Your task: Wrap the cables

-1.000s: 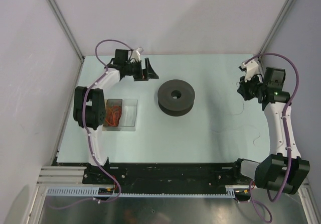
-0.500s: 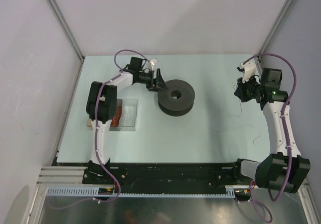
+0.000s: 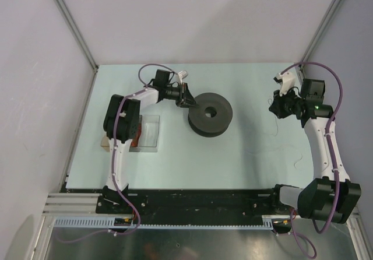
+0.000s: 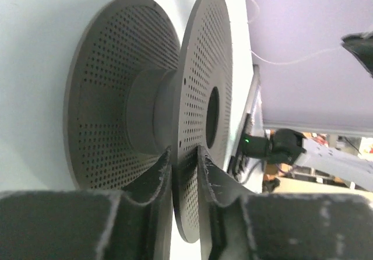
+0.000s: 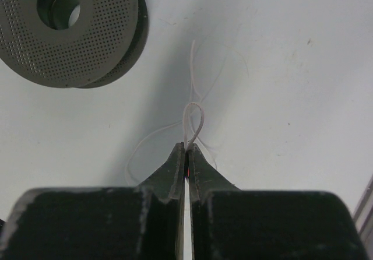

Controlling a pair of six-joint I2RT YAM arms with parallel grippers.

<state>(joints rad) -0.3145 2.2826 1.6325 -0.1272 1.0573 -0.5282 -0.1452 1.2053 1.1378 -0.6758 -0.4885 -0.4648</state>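
Pinching a loop of the cable (image 5: pixel 193 104) that trails loose over the worktop (image 5: pixel 291 67), the right gripper (image 5: pixel 186 149) has slack ready to feed; the left gripper (image 4: pixel 183 155) clamps the rim of the spool (image 4: pixel 116 97) (likely to steady it for winding).

- left end effector (image 3: pixel 189 101) touches the black spool (image 3: pixel 211 115) at its rim.
- right end effector (image 3: pixel 278 107) sits well apart, thin white cable (image 3: pixel 298 159) lying nearby.
- clear tray (image 3: pixel 150 133) beside the left arm.

Overhead, two wrist close-ups — common spool (image 3: pixel 220 119)
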